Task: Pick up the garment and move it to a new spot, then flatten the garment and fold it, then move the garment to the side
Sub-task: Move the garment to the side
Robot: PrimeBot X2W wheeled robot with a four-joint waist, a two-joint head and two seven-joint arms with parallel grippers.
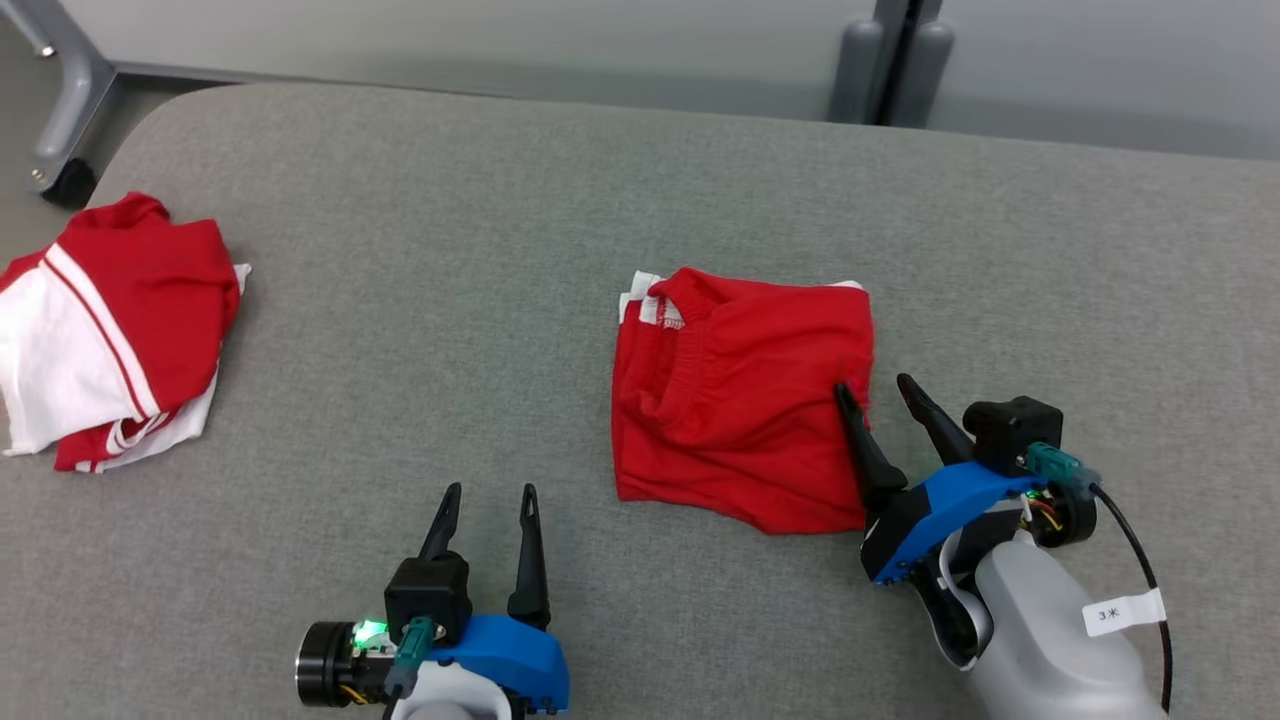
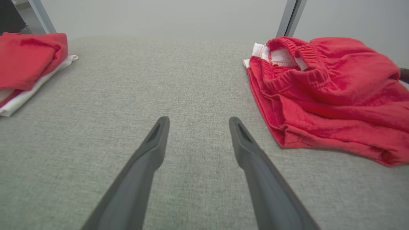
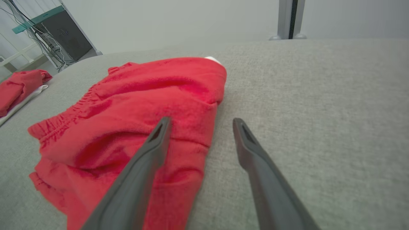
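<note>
The garment [image 1: 745, 395] is a pair of red shorts with an elastic waistband and white trim, folded into a rough square at the middle of the grey cushioned surface [image 1: 500, 250]. It also lies at the right of the left wrist view [image 2: 326, 92] and at the left of the right wrist view [image 3: 127, 118]. My right gripper [image 1: 875, 385] is open at the garment's right edge, one finger over the red cloth and the other over bare grey fabric [image 3: 200, 120]. My left gripper [image 1: 490, 492] is open over bare fabric, to the garment's lower left [image 2: 197, 118].
A pile of red and white clothing [image 1: 105, 330] lies at the surface's left edge. A grey metal frame leg with a castor [image 1: 60, 120] stands beyond the far left corner, and a grey post [image 1: 890, 60] rises behind the far edge.
</note>
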